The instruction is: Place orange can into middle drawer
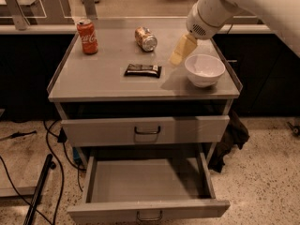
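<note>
Status: early stage, nothing delivered yet.

1. Pincer (182, 50): pale yellow, at the end of the white arm, hanging low over the right rear part of the worktop (103, 86). How far open it is cannot be told. It has hold of nothing that shows, and the can lies apart from it.

2. Orange can (146, 38): on its side on the worktop, left of the pincer and slightly farther back, near but not touching. Its silver end is turned toward the front.

3. Middle drawer (148, 209): lowest in the cabinet, well below the pincer and nearer the front. It is pulled out wide, with a bare grey floor showing. The opening step counts as done.

4. Upper drawer (145, 130): directly under the worktop, between the pincer's level and the middle drawer. Whether it is fully shut cannot be told.

5. Bystanders:
- White bowl (205, 70), just right of the pincer and a little nearer the front.
- Dark snack bar (143, 70), left of the pincer and nearer the front.
- Red cola can (87, 36), upright, well apart to the left.

Outstanding, by judgement: all 4 handling steps remain.
- Bring the pincer leftward onto the orange can.
- Grip it.
- Lift it clear of the worktop edge and carry it down into the middle drawer.
- Release it there.

Lying on its side, the can may roll when touched, so the grip should probably close across its body.
</note>
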### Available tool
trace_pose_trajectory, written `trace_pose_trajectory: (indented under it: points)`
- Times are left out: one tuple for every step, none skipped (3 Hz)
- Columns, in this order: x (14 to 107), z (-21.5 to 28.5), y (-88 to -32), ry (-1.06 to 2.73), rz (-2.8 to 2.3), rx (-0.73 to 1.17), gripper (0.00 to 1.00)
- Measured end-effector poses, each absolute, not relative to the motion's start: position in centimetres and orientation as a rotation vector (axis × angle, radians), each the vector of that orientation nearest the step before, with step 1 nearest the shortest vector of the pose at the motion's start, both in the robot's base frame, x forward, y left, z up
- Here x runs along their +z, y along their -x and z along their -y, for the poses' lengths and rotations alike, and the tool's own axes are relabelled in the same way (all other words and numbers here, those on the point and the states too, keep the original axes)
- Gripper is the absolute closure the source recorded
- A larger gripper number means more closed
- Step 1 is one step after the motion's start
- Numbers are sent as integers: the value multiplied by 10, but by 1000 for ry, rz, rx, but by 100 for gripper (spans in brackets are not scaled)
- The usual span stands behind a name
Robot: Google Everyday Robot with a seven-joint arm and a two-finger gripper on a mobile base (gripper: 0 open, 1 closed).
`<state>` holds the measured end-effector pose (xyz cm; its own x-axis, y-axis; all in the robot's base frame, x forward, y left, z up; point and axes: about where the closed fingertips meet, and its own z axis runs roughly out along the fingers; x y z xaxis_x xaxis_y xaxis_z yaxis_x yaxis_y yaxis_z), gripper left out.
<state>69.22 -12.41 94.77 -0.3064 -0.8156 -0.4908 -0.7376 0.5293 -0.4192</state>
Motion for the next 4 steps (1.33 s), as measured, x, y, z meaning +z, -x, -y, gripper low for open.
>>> trace_pose_trajectory:
  points:
    - [938, 119, -716, 1165, -2068, -101, 0]
    - [930, 100, -757, 1055, -1992, -31, 0]
    - [923, 81, -795, 968, -1939, 35, 0]
    - [913, 65, -829, 900, -1913, 92, 0]
